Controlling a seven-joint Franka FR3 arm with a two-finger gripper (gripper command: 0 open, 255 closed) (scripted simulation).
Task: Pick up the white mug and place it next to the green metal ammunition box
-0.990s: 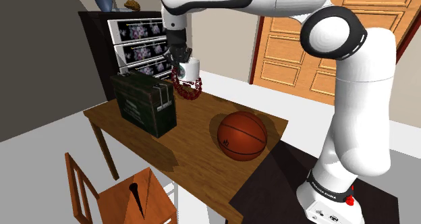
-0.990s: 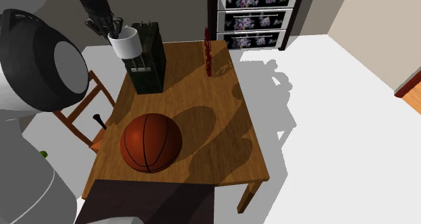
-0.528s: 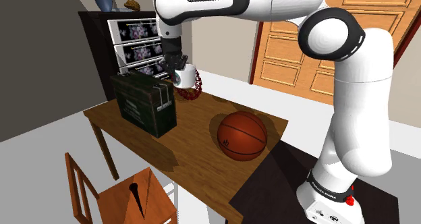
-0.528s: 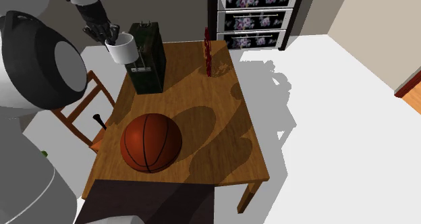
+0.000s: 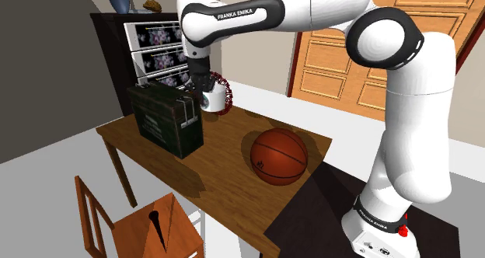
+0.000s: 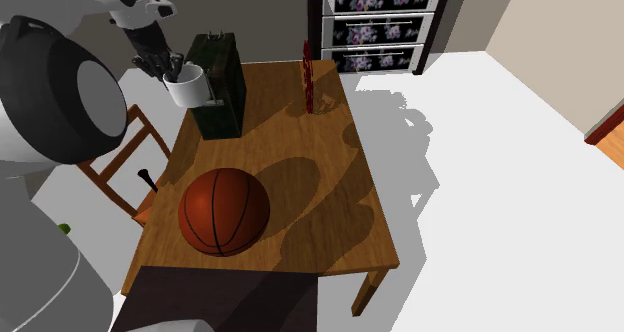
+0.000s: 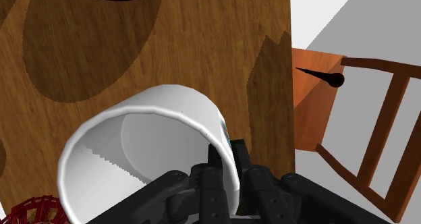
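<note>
My gripper is shut on the rim of the white mug, one finger inside and one outside. The mug hangs tilted in the air above the wooden table, close to the top corner of the dark green ammunition box. In the second exterior view the mug sits just left of the box, under the gripper. In the wrist view the mug opens toward the camera, and the gripper clasps its wall.
A basketball lies on the table near the stand. A red beaded ring stands at the table's far edge. A wooden chair sits by the table's side, a dresser behind it.
The gripper has carried the mug lower, tilting it over. The box and ball have not moved.
</note>
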